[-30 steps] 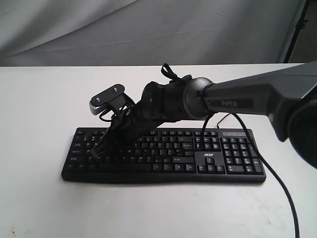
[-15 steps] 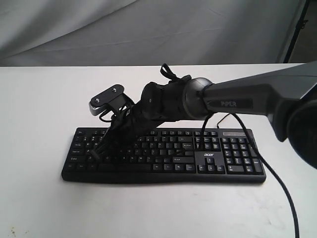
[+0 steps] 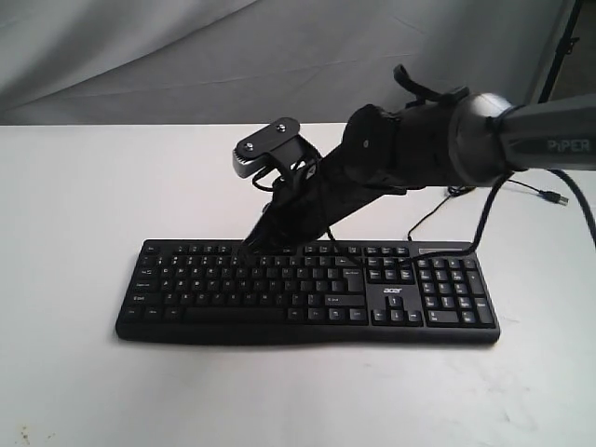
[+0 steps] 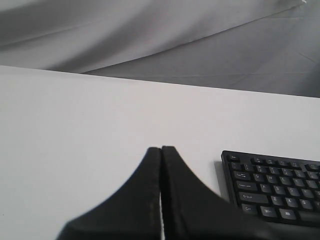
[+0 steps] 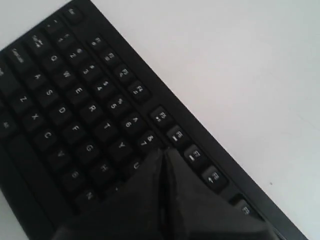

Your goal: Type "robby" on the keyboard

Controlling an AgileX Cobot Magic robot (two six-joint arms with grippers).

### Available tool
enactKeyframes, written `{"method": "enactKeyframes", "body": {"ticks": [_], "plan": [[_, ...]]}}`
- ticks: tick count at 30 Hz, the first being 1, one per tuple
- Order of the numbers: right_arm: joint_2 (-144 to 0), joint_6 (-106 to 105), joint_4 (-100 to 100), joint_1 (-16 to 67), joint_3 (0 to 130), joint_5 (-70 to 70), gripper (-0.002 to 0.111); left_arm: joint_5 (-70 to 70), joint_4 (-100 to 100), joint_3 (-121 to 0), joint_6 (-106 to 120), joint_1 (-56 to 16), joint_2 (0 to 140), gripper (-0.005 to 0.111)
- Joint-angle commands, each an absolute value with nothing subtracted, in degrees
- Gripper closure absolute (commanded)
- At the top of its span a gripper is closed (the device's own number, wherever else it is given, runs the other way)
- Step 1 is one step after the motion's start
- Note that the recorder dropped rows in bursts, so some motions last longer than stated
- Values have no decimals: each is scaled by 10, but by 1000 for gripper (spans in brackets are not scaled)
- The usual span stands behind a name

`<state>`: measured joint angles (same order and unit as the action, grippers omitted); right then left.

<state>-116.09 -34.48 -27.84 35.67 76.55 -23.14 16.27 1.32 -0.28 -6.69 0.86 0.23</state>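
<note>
My right jaws, pressed together, point at the keyboard's [image 3: 307,293] 11 o'clock rows. Letters typed so far, I cannot tell; left jaws likewise together.

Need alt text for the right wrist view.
The right gripper, shut, points down at a black keyboard, its tips by the 7 and U keys; contact can't be judged. White table lies beyond the function row.

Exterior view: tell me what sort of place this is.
Most likely a robotics lab or test bench rather than an office: a bare white table, a grey cloth backdrop hung behind it, and a robot arm marked PiPER reaching over a lone black keyboard.
</note>
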Motion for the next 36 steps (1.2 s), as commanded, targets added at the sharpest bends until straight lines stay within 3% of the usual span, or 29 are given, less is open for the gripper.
{"method": "enactKeyframes", "body": {"ticks": [1, 36], "plan": [[-1153, -344, -292, 348, 752, -231, 108, 161, 8, 0, -69, 7, 0, 107], [-1188, -342, -302, 345, 705, -179, 108, 161, 8, 0, -69, 7, 0, 107]]}}
